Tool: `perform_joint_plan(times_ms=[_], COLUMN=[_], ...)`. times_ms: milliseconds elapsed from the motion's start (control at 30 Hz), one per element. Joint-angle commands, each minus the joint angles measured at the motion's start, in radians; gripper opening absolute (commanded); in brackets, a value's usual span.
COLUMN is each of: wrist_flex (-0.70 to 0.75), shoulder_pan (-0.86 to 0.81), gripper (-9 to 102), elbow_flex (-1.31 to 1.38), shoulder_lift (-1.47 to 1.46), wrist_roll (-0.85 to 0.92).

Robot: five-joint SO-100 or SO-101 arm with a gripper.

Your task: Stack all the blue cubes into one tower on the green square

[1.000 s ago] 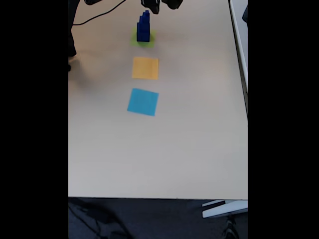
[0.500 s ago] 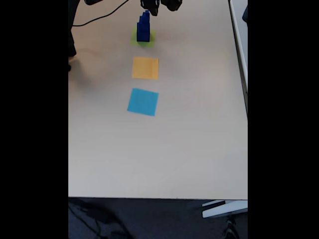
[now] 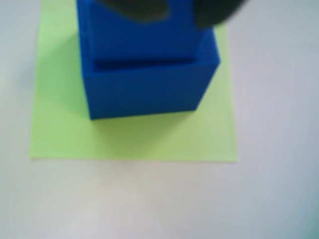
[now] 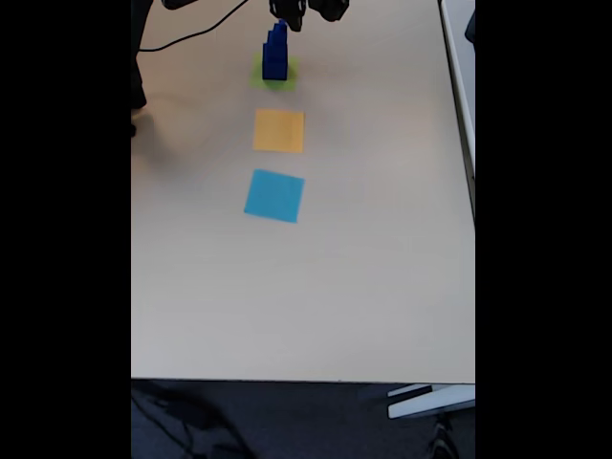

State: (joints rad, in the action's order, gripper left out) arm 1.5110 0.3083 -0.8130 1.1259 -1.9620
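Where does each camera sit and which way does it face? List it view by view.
Wrist view: rides on the arm, looking down closely at the tower on the green square; dark blurred gripper parts at the top edge.
Fixed view: high above the table, looking down its length; gripper at the far end above the tower.
Shared: the tower and green square.

The tower (image 4: 275, 53) is dark blue on the yellow-green green square (image 3: 60, 134). At its 6 o'clock in the fixed view lie an orange square (image 4: 278, 131), then a light-blue square (image 4: 274, 196), on a plain beige table (image 4: 363, 287)
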Motion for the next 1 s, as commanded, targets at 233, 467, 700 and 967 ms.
perform_joint_plan(times_ms=[233,467,700,967], wrist_flex=[-0.011,-0.006,0.008,0.008], shoulder_pan=[0.009,0.014,0.017,0.015], gripper=[0,0,0,0], elbow_flex=[-0.011,-0.023,-0.031,-0.034], shoulder_lift=[0.031,0.034,0.038,0.041], wrist_roll=[0.011,0.018,0.018,0.018])
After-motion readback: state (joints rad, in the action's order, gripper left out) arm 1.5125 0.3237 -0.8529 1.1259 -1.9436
